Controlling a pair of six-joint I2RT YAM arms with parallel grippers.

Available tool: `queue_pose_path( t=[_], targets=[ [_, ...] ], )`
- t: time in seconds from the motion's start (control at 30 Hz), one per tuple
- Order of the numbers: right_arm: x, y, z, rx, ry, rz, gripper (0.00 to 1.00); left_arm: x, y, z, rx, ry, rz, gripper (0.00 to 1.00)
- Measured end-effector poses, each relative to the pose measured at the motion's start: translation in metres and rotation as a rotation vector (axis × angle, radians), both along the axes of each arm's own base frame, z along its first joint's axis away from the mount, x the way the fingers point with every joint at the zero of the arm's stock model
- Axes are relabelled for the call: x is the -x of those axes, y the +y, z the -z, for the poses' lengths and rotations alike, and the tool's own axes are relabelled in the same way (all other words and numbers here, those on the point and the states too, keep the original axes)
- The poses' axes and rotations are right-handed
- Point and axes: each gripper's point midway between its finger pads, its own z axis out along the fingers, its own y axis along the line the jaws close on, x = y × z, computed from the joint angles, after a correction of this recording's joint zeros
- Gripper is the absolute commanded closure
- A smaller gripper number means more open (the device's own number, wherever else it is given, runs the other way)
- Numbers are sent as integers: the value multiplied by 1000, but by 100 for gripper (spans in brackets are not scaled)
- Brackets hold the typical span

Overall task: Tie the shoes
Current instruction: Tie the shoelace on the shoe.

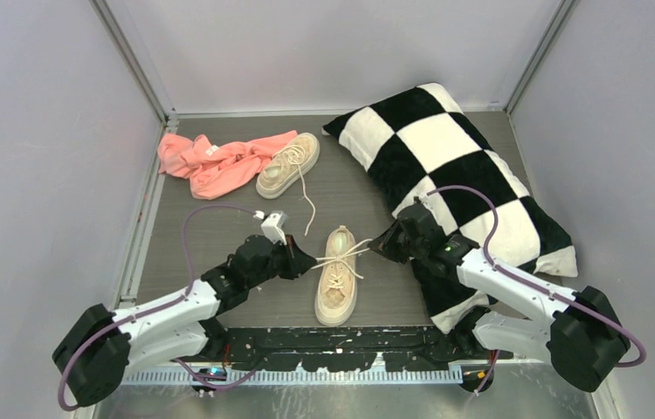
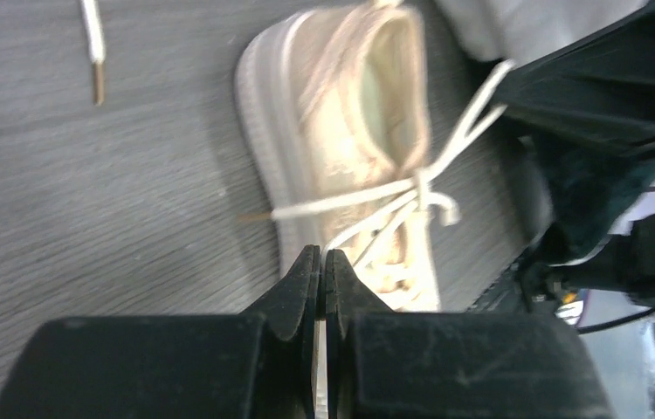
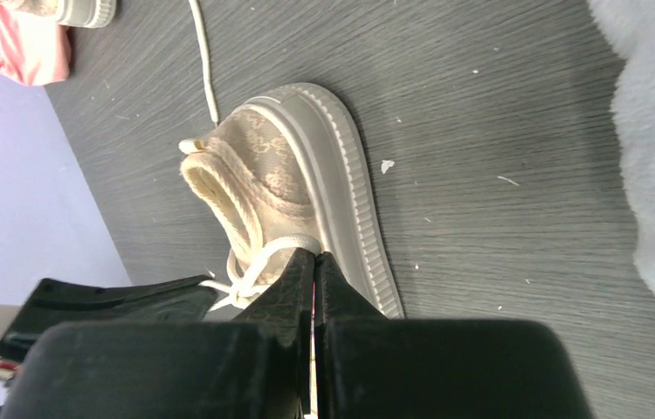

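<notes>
Shoes (image 1: 335, 292) on the worktop (image 1: 350, 196): the near shoe (image 1: 338, 278) lies between the two arms; the far shoe (image 1: 289, 166) sits well behind it, touching a pink cloth (image 1: 219, 161), its trailing lace (image 1: 310, 205) untied. The near shoe's crossed lace (image 1: 348, 253) forms a bow over the tongue, its two loops stretched out sideways. Left end effector (image 1: 304, 258) and right end effector (image 1: 383, 244) are each closed tight on a loop of it, so one shoe appears partly tied, the other not begun.
</notes>
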Motion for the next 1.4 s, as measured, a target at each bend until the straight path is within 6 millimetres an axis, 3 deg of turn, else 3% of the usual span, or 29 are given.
queue_pose_path(
  t=[0.13, 0.23, 0.43, 0.67, 0.77, 0.97, 1.03, 1.2, 1.4],
  targets=[
    [1, -2, 12, 16, 19, 3, 99, 5, 7, 43, -61, 82, -18, 100],
    [6, -6, 29, 34, 46, 5, 100, 8, 8, 60, -67, 119, -28, 100],
    [7, -11, 31, 40, 47, 15, 99, 4, 4, 51, -43, 100, -32, 100],
    [-4, -18, 11, 41, -8, 31, 99, -7, 6, 6, 16, 1, -72, 100],
    [-4, -18, 16, 39, 2, 32, 99, -6, 7, 11, 5, 9, -76, 100],
    [4, -19, 39, 46, 43, 19, 99, 2, 14, 49, -40, 81, -85, 100],
    [4, -19, 39, 42, 42, 17, 99, 2, 13, 52, -35, 90, -89, 100],
    [5, -20, 33, 36, 31, 18, 99, 2, 12, 46, -23, 80, -87, 100],
    [3, -20, 29, 28, 22, 17, 100, -3, 17, 17, 22, 9, -114, 100]
  ],
)
